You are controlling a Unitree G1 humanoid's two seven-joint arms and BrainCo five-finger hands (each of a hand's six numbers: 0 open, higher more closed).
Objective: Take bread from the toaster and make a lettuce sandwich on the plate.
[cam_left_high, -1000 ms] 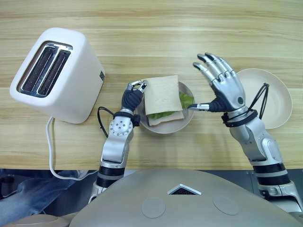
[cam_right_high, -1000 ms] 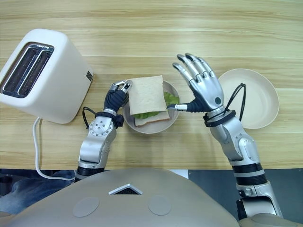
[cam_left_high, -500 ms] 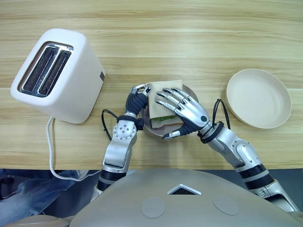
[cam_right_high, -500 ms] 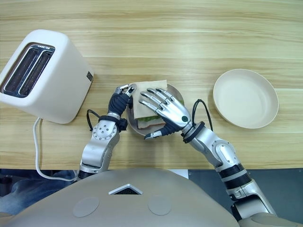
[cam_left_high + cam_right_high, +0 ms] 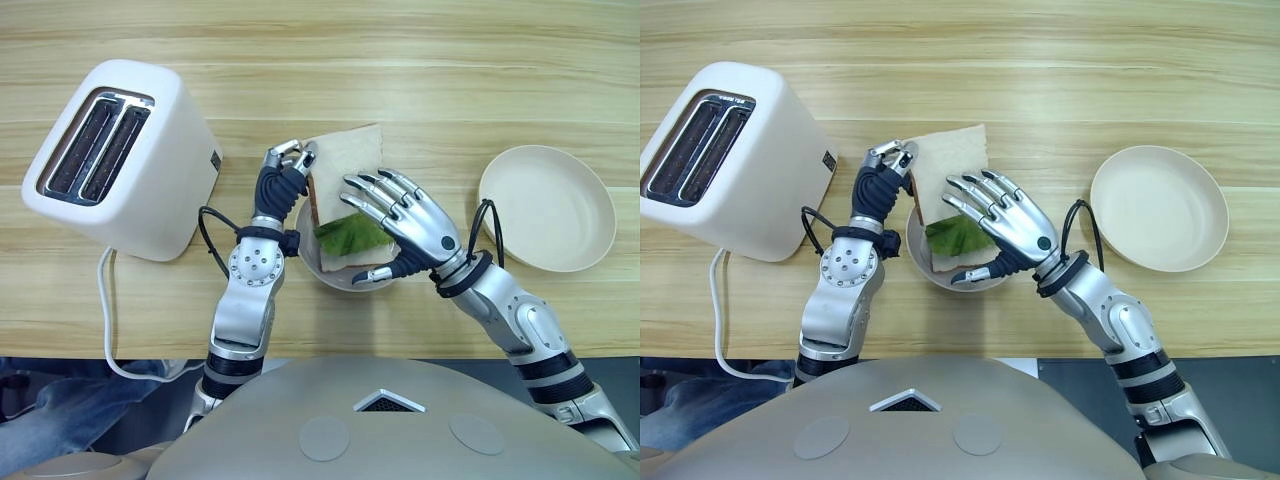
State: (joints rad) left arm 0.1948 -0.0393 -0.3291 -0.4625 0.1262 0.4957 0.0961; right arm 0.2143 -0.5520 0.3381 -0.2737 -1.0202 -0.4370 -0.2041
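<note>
plate (image 5: 338, 284): right part covered by the right robot hand (image 5: 415, 225).
lower bread slice (image 5: 343, 260): mostly under the lettuce (image 5: 350, 234) and that hand.
upper bread slice (image 5: 345, 165): left edge behind the left robot hand (image 5: 283, 182).
toaster slots (image 5: 95, 145): too dark to tell their contents.

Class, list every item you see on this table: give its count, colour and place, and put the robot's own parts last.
toaster: one, cream, table's far left
power cord: one, white, from toaster to near edge
upper bread slice: one, pale, tilted over middle plate's far rim
lower bread slice: one, pale, in middle plate
lettuce: one piece, green, on lower bread slice
middle plate: one, beige, centre
right plate: one, beige, empty, right
table: one, light wood
left hand: grips upper bread slice
right hand: silver, open above middle plate
</note>
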